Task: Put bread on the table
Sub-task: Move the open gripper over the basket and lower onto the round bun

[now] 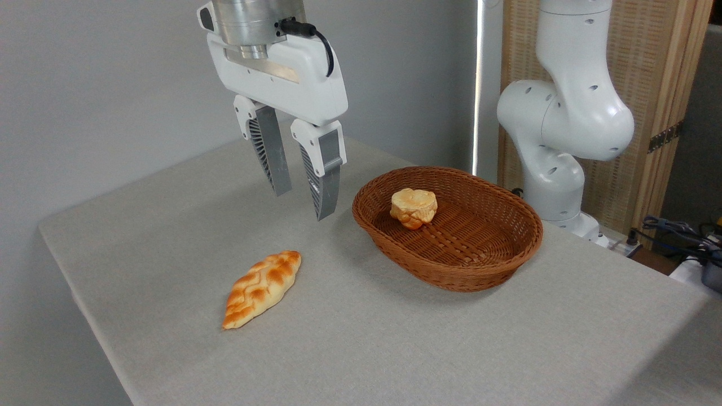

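Note:
The bread (414,207), a small round golden-orange bun with a lobed top, lies inside the brown wicker basket (479,270) toward its far left side. My gripper (304,203) hangs above the table (169,237) to the left of the basket, open, with nothing between its ribbed fingers (324,183). It is clear of the bun and well above the cloth.
A long braided diamond-shaped loaf (262,288) lies on the grey-beige cloth in front of the gripper. The arm's white base (555,169) stands behind the basket at the right. Cables (677,231) lie off the table's far right edge.

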You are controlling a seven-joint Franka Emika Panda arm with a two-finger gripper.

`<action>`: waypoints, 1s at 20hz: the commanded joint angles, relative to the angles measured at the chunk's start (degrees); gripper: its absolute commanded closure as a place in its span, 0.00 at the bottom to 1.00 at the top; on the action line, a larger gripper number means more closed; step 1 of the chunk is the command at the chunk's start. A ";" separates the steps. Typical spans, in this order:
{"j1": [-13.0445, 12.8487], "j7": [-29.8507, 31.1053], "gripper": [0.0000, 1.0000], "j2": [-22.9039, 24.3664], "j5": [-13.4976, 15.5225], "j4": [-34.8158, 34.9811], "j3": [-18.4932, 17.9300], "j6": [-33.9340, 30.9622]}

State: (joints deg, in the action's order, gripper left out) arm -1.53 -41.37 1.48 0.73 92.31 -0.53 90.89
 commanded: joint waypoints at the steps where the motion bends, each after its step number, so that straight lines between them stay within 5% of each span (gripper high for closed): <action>1: -0.40 0.06 0.00 0.27 -0.47 -0.11 -0.43 -0.80; 11: -0.84 0.23 0.00 1.33 -0.29 1.56 -0.09 -0.80; 14: -1.98 0.15 0.00 5.97 -0.20 7.07 0.09 -0.80; 18: -8.38 0.58 0.00 10.81 0.76 15.52 0.18 -1.68; 20: -11.64 0.15 0.00 12.83 4.88 19.64 0.18 -1.86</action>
State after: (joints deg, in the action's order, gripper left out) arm -8.20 -41.37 9.76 1.61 104.45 0.19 89.26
